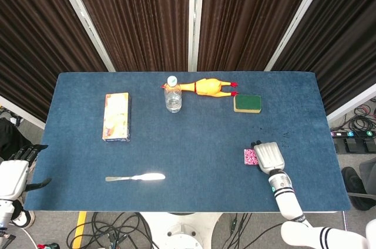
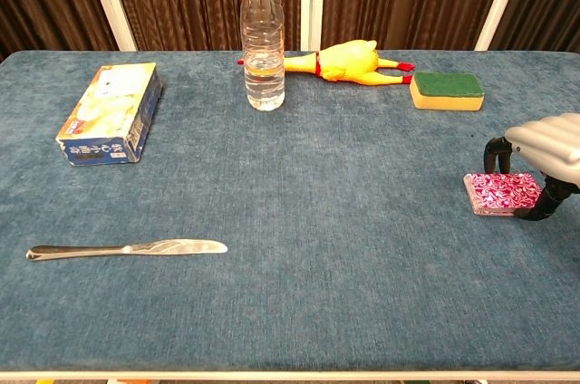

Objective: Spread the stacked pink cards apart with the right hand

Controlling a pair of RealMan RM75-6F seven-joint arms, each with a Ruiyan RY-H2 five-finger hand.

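Note:
A small stack of pink patterned cards [image 2: 503, 193] lies flat on the blue tablecloth near the right front; in the head view only its left part [image 1: 249, 157] shows beside the hand. My right hand [image 2: 546, 150] hovers over the stack's right part, palm down, with dark fingers [image 2: 494, 154] reaching down at the far side of the stack and at its right front side. The same hand [image 1: 268, 157] covers only the right part of the stack from above. I cannot see whether the fingertips press the cards. My left hand [image 1: 13, 174] hangs off the table's left front corner, fingers apart, holding nothing.
A butter knife [image 2: 127, 249] lies at the front left. A blue and yellow box [image 2: 111, 112] sits at the left. At the back stand a water bottle [image 2: 263, 38], a rubber chicken [image 2: 344, 62] and a green-topped sponge [image 2: 446, 90].

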